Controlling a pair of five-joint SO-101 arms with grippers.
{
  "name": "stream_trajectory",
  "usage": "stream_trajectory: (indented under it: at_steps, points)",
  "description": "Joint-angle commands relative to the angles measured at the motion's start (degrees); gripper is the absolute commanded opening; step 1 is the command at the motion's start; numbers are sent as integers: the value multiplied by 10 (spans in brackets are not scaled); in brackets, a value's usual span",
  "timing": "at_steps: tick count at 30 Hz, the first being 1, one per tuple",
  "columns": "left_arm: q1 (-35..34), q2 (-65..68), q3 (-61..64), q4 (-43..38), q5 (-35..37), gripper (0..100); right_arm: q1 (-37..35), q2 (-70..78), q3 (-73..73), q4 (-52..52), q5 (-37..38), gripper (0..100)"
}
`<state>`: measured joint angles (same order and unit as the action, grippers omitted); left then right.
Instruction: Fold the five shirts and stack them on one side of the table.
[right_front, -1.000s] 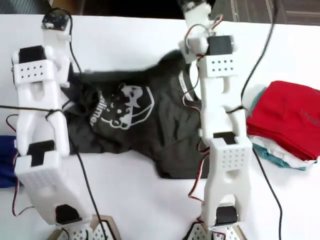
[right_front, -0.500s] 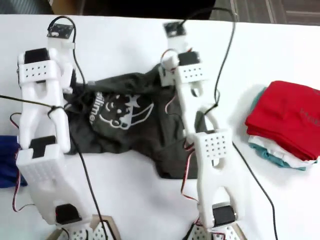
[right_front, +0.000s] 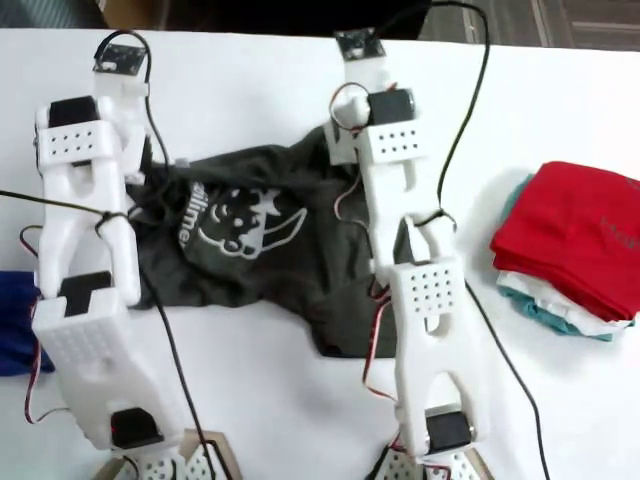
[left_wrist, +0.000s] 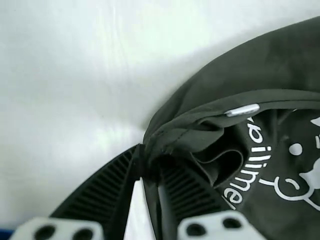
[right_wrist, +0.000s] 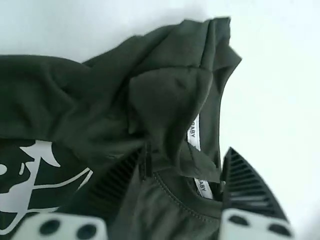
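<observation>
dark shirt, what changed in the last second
The right arm swung in toward the left arm, then eased back a little, and the collar side of the dark shirt bunched inward with it. The right tool is open over the collar. The left arm barely moved, its left tool shut on the shirt's edge; the folded stack stayed put.

Dark grey shirt (right_front: 300, 270), white cartoon print. Red shirt (right_front: 575, 225), white shirt (right_front: 516, 282), teal shirt (right_front: 550, 316). Blue cloth (right_front: 12, 320). White table (right_front: 250, 90).

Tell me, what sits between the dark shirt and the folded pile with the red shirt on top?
In the high view, between the dark shirt and the folded pile stands the right arm, a black cable trailing beside it over white table.
</observation>
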<state>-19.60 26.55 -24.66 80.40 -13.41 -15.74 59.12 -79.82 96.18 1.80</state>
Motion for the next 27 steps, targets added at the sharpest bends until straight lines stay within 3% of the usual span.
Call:
stream_trajectory:
  at_steps: [1,9,19,27]
  points:
    - [-1,-6,-25,-5,-1,24,8,-47,-49,7,-4,149]
    - [-4,-6,-25,-5,-1,24,25,-24,14,16,6,139]
    - [-8,-6,-25,-5,-2,24,24,-110,148,19,243,142]
    - [-16,-6,-25,-4,-2,24,80,-109,209,4,262,144]
